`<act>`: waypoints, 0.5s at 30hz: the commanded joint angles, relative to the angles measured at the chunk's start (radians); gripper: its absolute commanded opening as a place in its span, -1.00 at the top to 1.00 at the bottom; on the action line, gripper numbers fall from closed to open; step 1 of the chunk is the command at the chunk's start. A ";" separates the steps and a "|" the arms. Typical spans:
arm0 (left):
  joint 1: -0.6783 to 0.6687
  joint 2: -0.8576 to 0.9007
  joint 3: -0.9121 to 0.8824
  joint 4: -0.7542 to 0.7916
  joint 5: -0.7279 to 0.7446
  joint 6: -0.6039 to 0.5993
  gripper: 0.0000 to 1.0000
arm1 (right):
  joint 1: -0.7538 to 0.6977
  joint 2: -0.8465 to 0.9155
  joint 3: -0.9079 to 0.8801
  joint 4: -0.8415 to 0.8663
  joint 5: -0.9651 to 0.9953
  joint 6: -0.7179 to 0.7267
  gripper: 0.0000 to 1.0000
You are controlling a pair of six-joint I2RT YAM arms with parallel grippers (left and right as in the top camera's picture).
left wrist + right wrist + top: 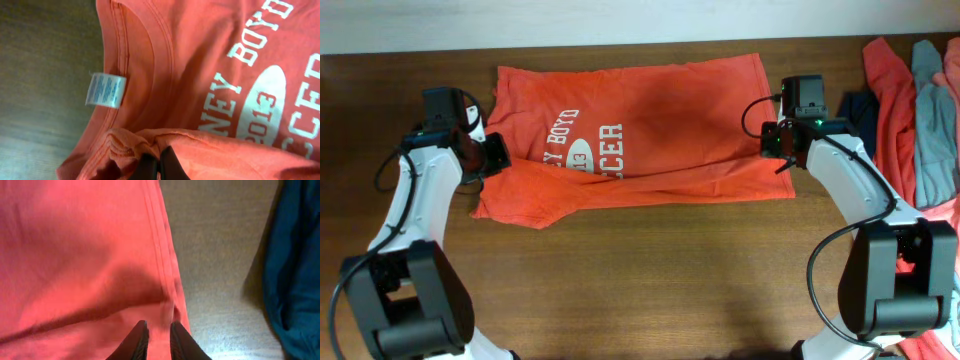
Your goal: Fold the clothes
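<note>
Pinching a bunched fold of the shirt at its 9 o'clock collar end, left gripper is clamped tight. Right gripper sits on the 3 o'clock hem, fingers barely apart, hold unclear. Shirt lies mid-table, near side lifted and folded over, long axis 9-to-3, an arm at each end. Spare clothes beyond at 3 o'clock.

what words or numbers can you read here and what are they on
"NEY BOYD": white print on the orange T-shirt, its start hidden by a fold.
"2013": inside the white oval of the same print.
"CER": beside the oval, its start hidden too.
Care tag at the collar: printed, but too small to read.
</note>
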 commanded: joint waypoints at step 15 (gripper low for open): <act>0.000 0.049 -0.001 0.139 0.011 -0.009 0.99 | -0.022 0.050 0.000 -0.007 0.025 0.005 0.31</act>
